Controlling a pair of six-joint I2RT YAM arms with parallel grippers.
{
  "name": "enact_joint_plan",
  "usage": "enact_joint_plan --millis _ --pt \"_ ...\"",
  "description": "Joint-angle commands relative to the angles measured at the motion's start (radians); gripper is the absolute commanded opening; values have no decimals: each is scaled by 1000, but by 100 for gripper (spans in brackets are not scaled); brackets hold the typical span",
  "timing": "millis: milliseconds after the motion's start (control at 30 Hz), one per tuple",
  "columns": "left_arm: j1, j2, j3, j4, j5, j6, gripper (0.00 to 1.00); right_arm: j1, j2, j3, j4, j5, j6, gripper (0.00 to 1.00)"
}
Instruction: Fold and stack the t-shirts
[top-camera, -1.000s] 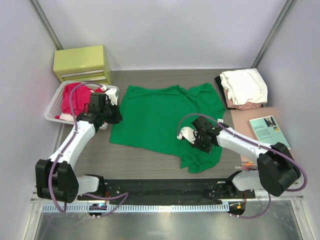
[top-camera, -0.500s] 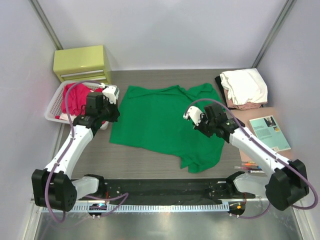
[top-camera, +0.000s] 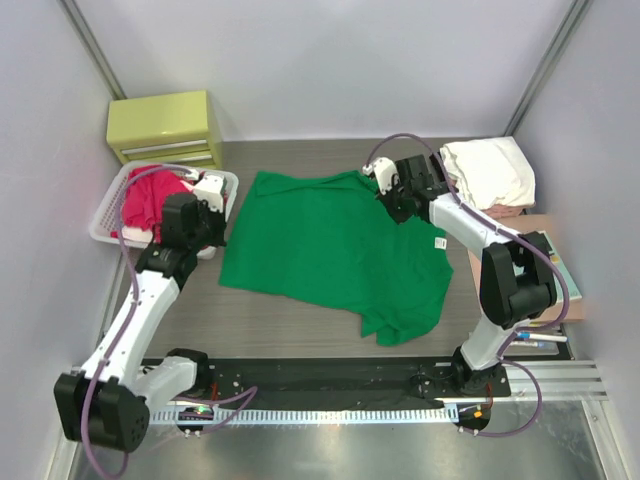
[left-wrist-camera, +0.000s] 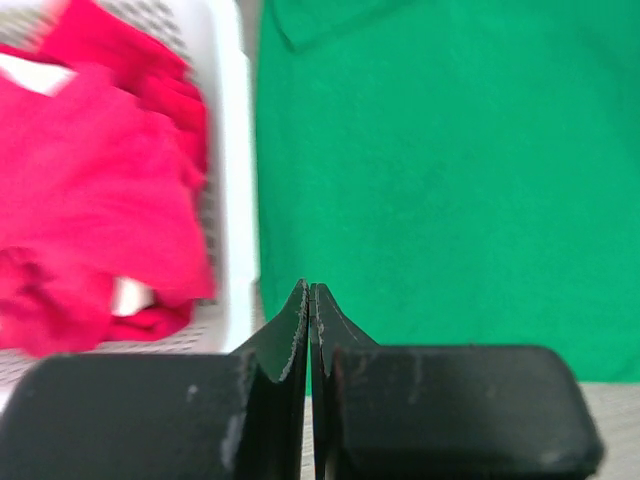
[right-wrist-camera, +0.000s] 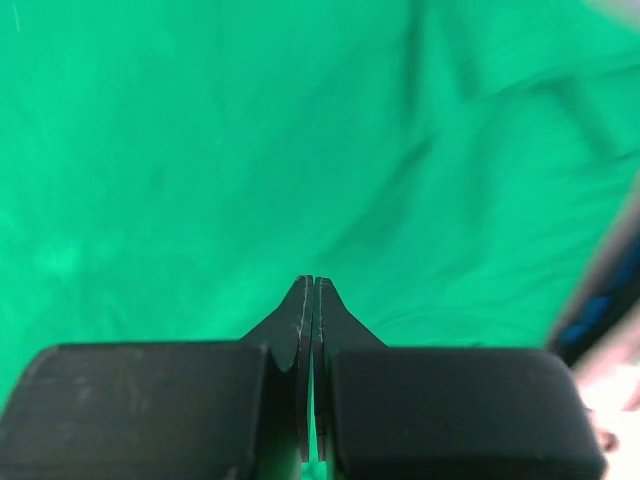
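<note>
Right pincer (right-wrist-camera: 311, 285) swings from 4 to 1 o'clock over the green shirt (top-camera: 320, 250). It and the left pincer (left-wrist-camera: 308, 290) are closed and empty; fold not begun.

Red shirts (left-wrist-camera: 90, 190) blurred and cut off at frame edge, book (top-camera: 553, 250) mostly hidden behind right arm (top-camera: 470, 225)

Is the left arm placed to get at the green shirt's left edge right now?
Probably yes: the left hand hangs shut just beside the green t-shirt, with nothing lying between them.
</note>
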Motion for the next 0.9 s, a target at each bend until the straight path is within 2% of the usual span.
enact_joint_plan --millis 0,100,133,167,233,267,333,367,400,533,667,767,867 --pt "-3 -138 -1 96 -150 65 0 13 -102 71 43 52 60 1" --pt "12 -189 20 73 -204 99 0 15 -247 41 83 23 126 3" --pt "21 -195 16 79 -213 100 0 16 -276 18 84 -20 135 17" --pt "32 -197 11 91 -216 100 0 24 -306 16 48 -60 141 64" --pt "63 -195 5 101 -212 100 0 61 -284 45 -26 -91 114 95" --pt "69 -192 5 102 -212 105 2 75 -249 50 -76 -71 100 100" --pt "89 -192 8 99 -235 122 9 101 -215 33 -95 -13 56 100" --pt "97 -203 7 99 -244 128 30 116 -184 25 -88 1 58 100" --pt "112 -209 4 101 -273 136 62 122 -167 30 -92 1 61 100" --pt "158 -241 -13 90 -322 139 96 178 -97 89 -123 76 98 100" --pt "172 -264 -32 93 -327 140 100 230 -43 146 -173 81 75 100" --pt "172 -260 -38 101 -325 139 100 245 15 157 -175 151 52 100" --pt "170 -246 -45 105 -310 133 100 245 104 189 -173 132 45 100"
